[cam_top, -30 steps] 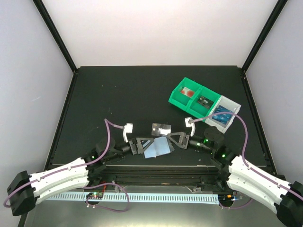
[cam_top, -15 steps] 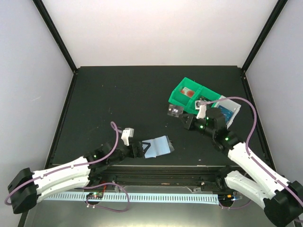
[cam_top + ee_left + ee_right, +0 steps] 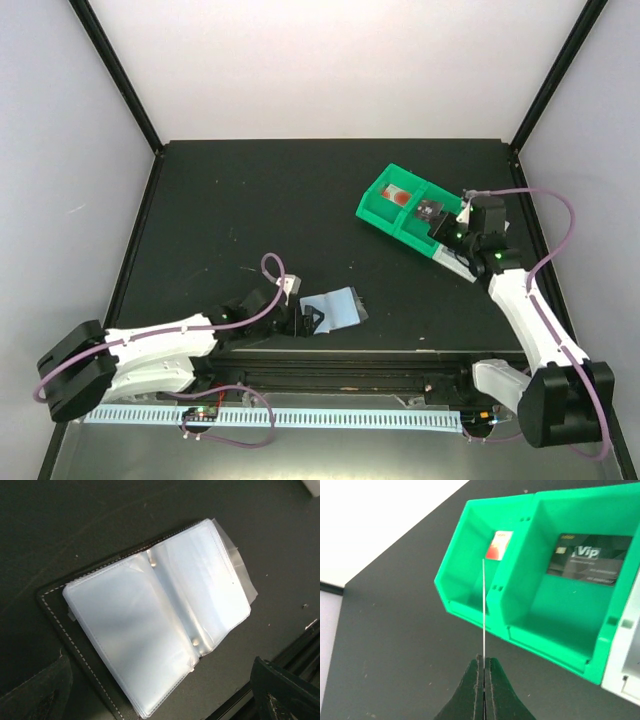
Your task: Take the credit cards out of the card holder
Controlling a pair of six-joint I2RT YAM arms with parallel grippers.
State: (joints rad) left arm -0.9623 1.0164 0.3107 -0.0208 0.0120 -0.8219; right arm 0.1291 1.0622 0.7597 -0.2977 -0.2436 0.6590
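The card holder (image 3: 160,625) is frosted blue-grey with white-stitched black edging, the tray (image 3: 465,595) bright green, the edge-on credit card (image 3: 483,605) a white line.

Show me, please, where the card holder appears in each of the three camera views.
Top external: the card holder lies low in the middle, near the table's front edge.
Left wrist: the card holder fills the centre of the picture, spread open.
Right wrist: not in it.
Shared landmark: the black table, which shows in all three views.
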